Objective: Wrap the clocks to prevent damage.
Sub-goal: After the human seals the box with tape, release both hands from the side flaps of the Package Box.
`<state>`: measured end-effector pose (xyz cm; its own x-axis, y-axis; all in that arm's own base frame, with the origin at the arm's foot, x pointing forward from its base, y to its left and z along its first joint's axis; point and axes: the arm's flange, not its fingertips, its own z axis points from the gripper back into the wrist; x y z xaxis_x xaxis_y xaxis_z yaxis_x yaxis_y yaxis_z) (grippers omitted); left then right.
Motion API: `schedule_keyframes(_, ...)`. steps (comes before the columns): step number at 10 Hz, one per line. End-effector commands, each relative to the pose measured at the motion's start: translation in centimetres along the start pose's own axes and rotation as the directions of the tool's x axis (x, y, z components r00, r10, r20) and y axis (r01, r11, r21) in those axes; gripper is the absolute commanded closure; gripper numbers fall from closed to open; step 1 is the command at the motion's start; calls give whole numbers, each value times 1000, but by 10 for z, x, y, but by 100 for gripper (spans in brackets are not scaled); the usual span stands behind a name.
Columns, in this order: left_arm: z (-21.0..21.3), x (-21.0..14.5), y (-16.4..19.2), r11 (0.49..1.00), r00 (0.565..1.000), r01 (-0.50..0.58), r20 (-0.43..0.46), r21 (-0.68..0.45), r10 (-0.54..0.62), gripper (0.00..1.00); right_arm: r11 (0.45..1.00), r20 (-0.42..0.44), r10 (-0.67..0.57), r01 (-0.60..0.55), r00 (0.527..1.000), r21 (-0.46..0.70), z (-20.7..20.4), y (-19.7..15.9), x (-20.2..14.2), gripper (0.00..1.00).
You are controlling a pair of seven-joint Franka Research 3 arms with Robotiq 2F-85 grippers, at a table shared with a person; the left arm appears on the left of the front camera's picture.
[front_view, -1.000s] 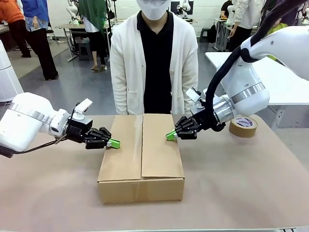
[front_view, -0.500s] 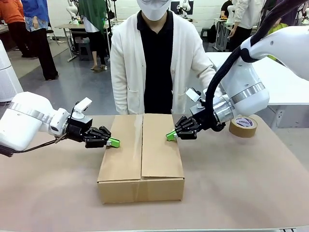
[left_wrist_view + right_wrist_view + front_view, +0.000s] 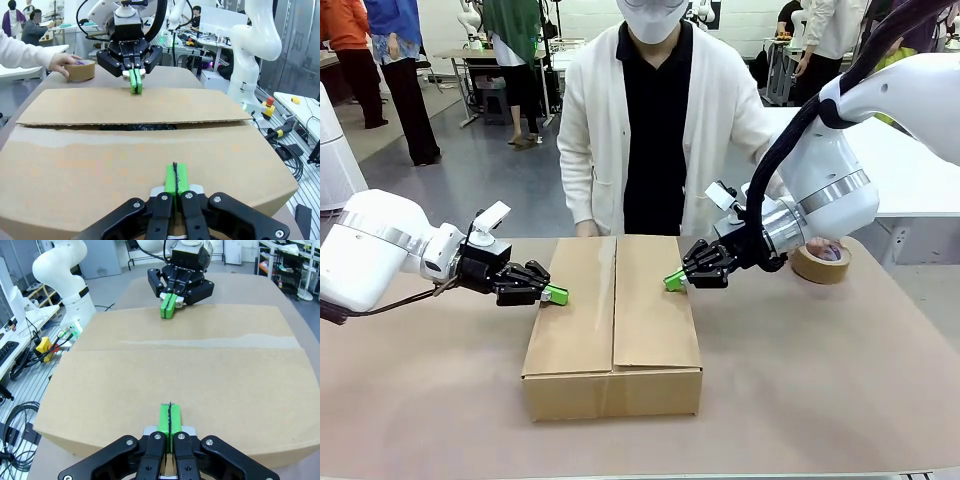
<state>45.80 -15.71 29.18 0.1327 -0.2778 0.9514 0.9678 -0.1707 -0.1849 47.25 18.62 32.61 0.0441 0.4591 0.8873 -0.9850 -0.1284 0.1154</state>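
A closed cardboard box (image 3: 612, 320) lies mid-table with both top flaps down; the clocks are hidden. My left gripper (image 3: 557, 295) is shut, its green tips resting on the left flap's outer edge. My right gripper (image 3: 672, 281) is shut too, tips on the right flap's edge. In the left wrist view my own shut gripper (image 3: 175, 180) presses the near flap and the other gripper (image 3: 135, 87) faces it across the seam. The right wrist view mirrors this, with its gripper (image 3: 170, 420) low and the left gripper (image 3: 168, 307) opposite. Neither holds anything.
A roll of brown tape (image 3: 822, 262) lies at the table's far right, with the person's hand (image 3: 817, 245) on it. The same roll (image 3: 80, 70) lies behind the box in the left wrist view. The person (image 3: 655, 120) stands at the far edge.
The person has shifted to the right and placed a hand on the tape roll. Both grippers have stayed on the flaps.
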Motion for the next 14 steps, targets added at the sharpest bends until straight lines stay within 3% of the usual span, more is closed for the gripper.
schedule_keyframes(1, -1, -2, 0, 1000, 1000, -3, -8, 6, 3, 100, 1000, -10, -3, 3, 1000, -5, -2, 0, -2, 99)
schedule_keyframes(14, -1, -2, 0, 1000, 1000, -3, -8, 6, 3, 100, 1000, -10, -3, 3, 1000, -5, -2, 0, -2, 99)
